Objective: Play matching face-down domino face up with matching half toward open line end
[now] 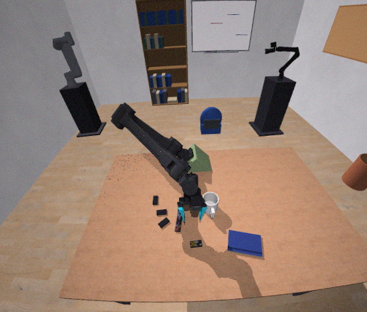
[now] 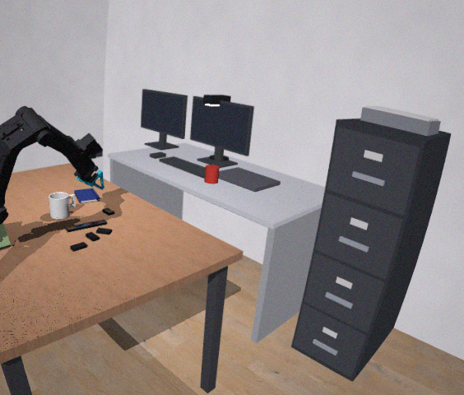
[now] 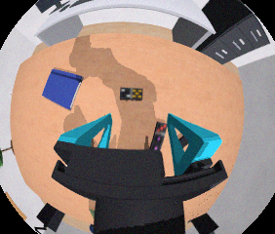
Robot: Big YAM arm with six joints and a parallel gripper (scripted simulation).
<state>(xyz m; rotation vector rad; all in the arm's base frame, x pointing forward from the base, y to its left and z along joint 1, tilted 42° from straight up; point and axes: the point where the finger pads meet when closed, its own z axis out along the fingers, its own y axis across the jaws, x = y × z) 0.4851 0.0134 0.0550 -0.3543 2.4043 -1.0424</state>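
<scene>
Hanging released and empty, the jaws (image 1: 191, 214) are sitting high above the table; the lone face-up domino (image 1: 196, 243) is lying ahead, seemingly crosswise.

White mug (image 1: 210, 200), blue book (image 1: 245, 242)

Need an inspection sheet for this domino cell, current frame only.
Surface: wooden table, arm shadow across it.
Job's things: line of dominoes flat, face up; three face-down dominoes beside it; one face-up domino lying apart from the line.
Clutter: white mug, blue book.
Grippers: gripper raised above the line, jaws open, holding nothing.
Cables: nothing seen.
Surroundings: bookshelf, desk with monitors, filing cabinet, potted plant.
</scene>
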